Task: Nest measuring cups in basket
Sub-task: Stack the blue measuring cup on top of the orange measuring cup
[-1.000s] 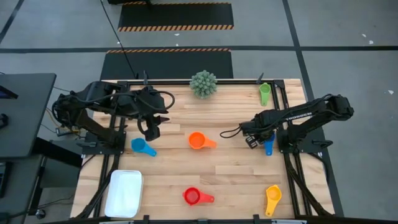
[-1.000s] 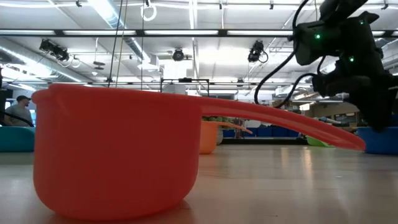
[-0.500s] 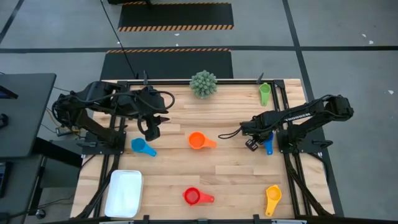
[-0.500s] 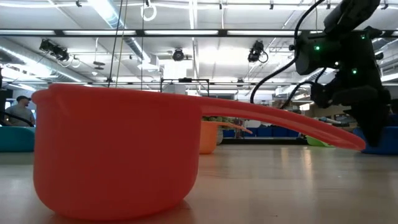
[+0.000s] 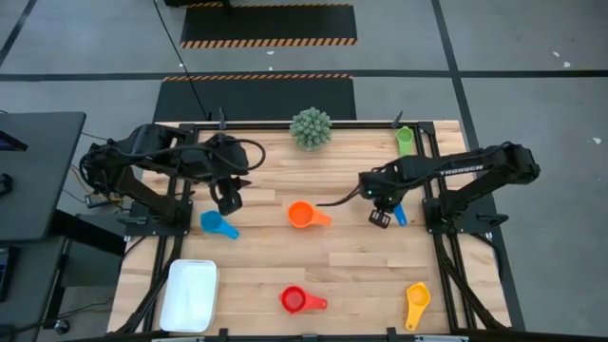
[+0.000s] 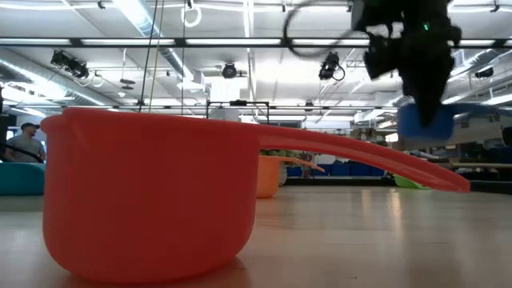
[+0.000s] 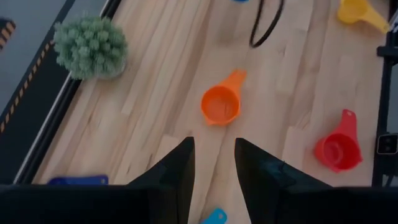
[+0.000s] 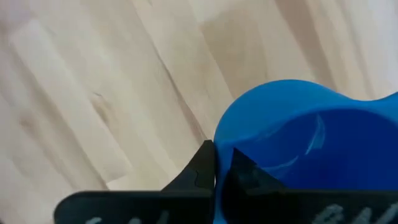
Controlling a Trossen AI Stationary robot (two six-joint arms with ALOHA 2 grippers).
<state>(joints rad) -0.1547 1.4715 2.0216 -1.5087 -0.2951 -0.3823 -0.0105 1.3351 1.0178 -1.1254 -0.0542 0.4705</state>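
Lifted off the table since a second ago, the dark blue cup point(image 5: 398, 215) now hangs right of centre in the high view, pinched by my right gripper point(image 5: 382, 215). My left gripper point(image 5: 228, 201), fingers slightly parted, waits upper left. Basket point(image 5: 189, 294) sits lower left.

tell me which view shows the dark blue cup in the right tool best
The right wrist view: the dark blue cup fills it, its rim pinched by the right tool. The low view shows it lifted off the table, half hidden. The high view shows a sliver; the left wrist view just an edge.
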